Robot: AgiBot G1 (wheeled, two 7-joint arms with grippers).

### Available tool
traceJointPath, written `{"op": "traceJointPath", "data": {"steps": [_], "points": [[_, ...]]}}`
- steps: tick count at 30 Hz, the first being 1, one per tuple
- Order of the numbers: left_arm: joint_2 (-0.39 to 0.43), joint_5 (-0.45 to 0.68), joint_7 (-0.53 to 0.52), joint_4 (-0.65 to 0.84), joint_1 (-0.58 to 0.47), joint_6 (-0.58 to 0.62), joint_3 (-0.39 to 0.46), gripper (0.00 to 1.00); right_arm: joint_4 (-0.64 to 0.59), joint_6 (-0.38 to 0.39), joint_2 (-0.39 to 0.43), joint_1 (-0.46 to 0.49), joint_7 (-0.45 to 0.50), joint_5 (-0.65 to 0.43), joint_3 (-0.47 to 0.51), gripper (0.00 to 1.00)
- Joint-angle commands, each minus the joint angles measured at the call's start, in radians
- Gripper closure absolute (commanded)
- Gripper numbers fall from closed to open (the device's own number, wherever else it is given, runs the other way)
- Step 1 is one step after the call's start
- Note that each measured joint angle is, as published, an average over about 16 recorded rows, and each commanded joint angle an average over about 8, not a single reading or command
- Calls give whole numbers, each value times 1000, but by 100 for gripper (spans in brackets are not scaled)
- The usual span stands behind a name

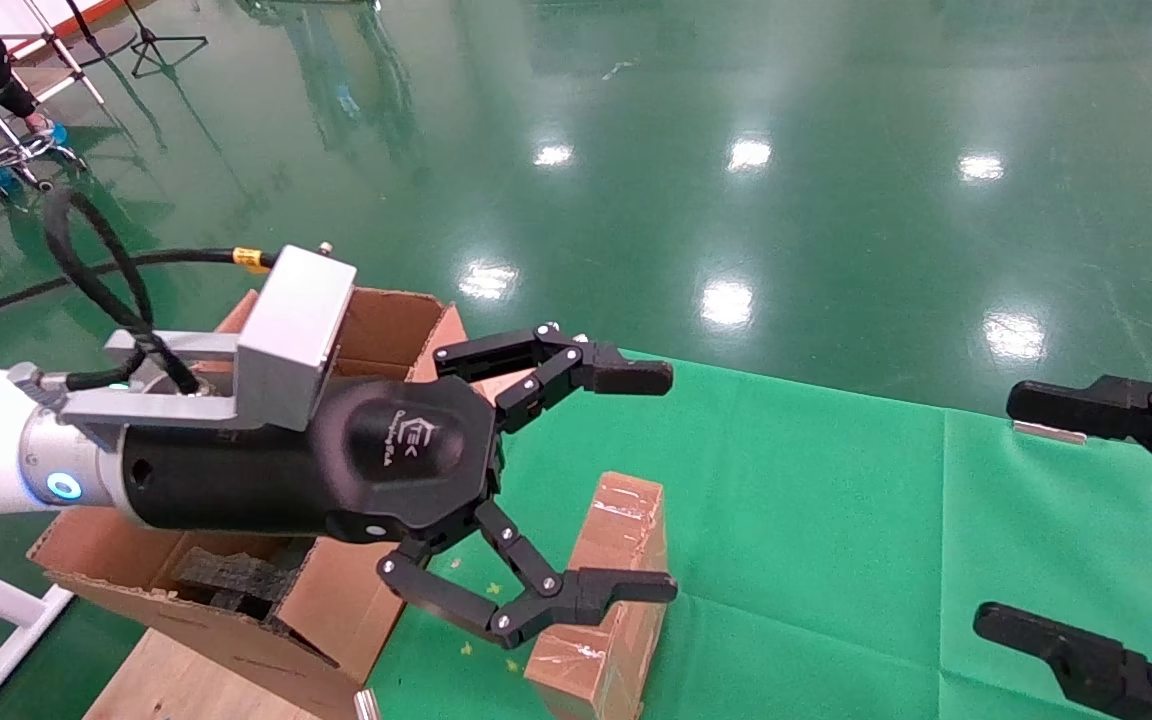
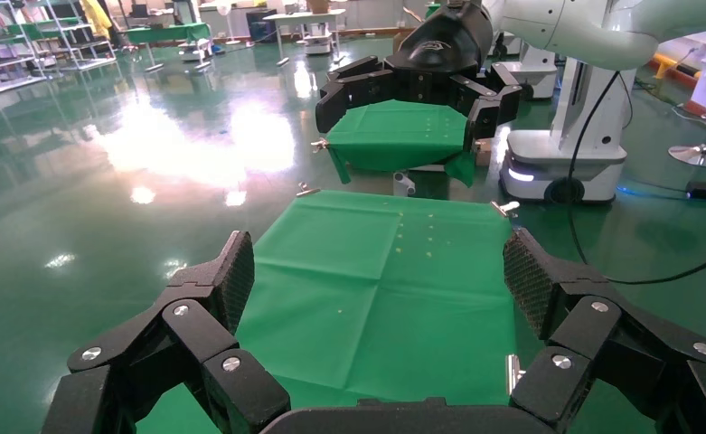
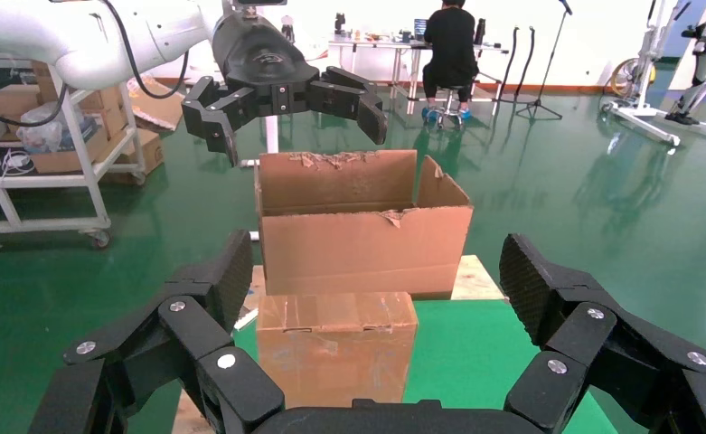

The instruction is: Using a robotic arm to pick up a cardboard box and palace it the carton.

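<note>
The small taped cardboard box [image 1: 621, 530] stands on the green cloth, close beside the carton [image 1: 376, 330], whose flaps are up and which holds black foam. My left gripper [image 1: 641, 483] on the white robotic arm is open and empty. It hangs in the air above the carton's edge and the box. In the left wrist view the left gripper [image 2: 382, 280] frames only green cloth, and the box is out of that view. My right gripper [image 1: 1001, 510] is open at the table's right side. In the right wrist view the right gripper [image 3: 378, 276] faces the cardboard box [image 3: 340, 348] and the carton [image 3: 362, 244] behind it.
The green cloth table [image 1: 836, 520] is held by metal clips [image 1: 1048, 431] at its edges. The carton rests on a wooden board [image 1: 176, 685]. A seated person [image 3: 449, 41] and a cart with boxes [image 3: 55, 136] are far off on the green floor.
</note>
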Motion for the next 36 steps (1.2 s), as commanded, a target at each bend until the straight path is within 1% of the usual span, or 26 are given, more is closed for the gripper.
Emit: {"op": "traceJointPath", "data": {"steps": [1,10,11,18,19,24,28,32,36], "points": [[0,0,0,0,0,0,0,0,0,0,0,0,0,0,0,0],[0,0,0,0,0,0,0,0,0,0,0,0,0,0,0,0],[0,0,0,0,0,0,0,0,0,0,0,0,0,0,0,7],[0,0,0,0,0,0,0,0,0,0,0,0,0,0,0,94],[0,0,0,0,0,0,0,0,0,0,0,0,0,0,0,100],[-1,-1,-10,3,-1,0,3,0,0,0,0,0,0,0,0,100],[-18,41,-62,-8,-32,-4,24,0,0,0,0,0,0,0,0,100],[-37,149,-169,-41,-113,-6,77,0,0,0,0,0,0,0,0,100],[-24,288,-298,-64,-234,18,153,0,0,0,0,0,0,0,0,100]]}}
